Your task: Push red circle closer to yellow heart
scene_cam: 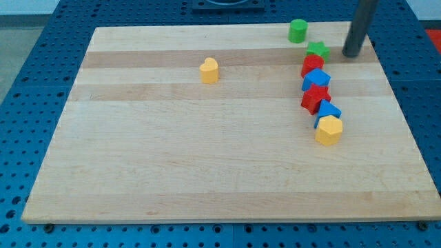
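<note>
The red circle [311, 65] lies near the view's top right, in a tight column of blocks, just below the green star [318, 49]. The yellow heart [209, 70] sits alone, well to the view's left of it at about the same height. My tip [352, 54] is at the view's top right, just right of the green star and up-right of the red circle, touching neither.
Below the red circle the column runs on: a blue block [317, 79], a red star [315, 98], a blue triangle [328, 111], a yellow hexagon [329, 129]. A green cylinder [298, 31] stands near the board's [207, 172] top edge.
</note>
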Robot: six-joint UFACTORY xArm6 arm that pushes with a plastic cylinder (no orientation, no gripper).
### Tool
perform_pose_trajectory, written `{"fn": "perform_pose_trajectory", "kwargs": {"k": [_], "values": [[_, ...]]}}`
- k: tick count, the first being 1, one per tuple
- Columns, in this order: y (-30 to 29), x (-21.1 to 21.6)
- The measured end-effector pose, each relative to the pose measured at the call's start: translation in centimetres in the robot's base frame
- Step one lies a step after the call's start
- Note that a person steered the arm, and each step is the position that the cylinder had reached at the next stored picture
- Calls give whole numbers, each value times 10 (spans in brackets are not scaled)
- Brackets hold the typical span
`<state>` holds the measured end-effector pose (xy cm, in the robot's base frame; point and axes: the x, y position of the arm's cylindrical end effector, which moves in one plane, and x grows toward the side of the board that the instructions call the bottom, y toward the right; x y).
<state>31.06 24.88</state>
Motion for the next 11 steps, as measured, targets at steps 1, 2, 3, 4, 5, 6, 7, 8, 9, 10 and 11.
{"fn": "perform_pose_trajectory", "kwargs": {"k": [1, 2, 3, 4, 5, 6, 7, 8, 9, 10, 11], "values": [[-13, 24], [-57, 24], [-108, 24], [-148, 24], [-176, 24], [-186, 24], [-155, 27], [-132, 43], [-148, 53], [-172, 55], [-199, 44]]}}
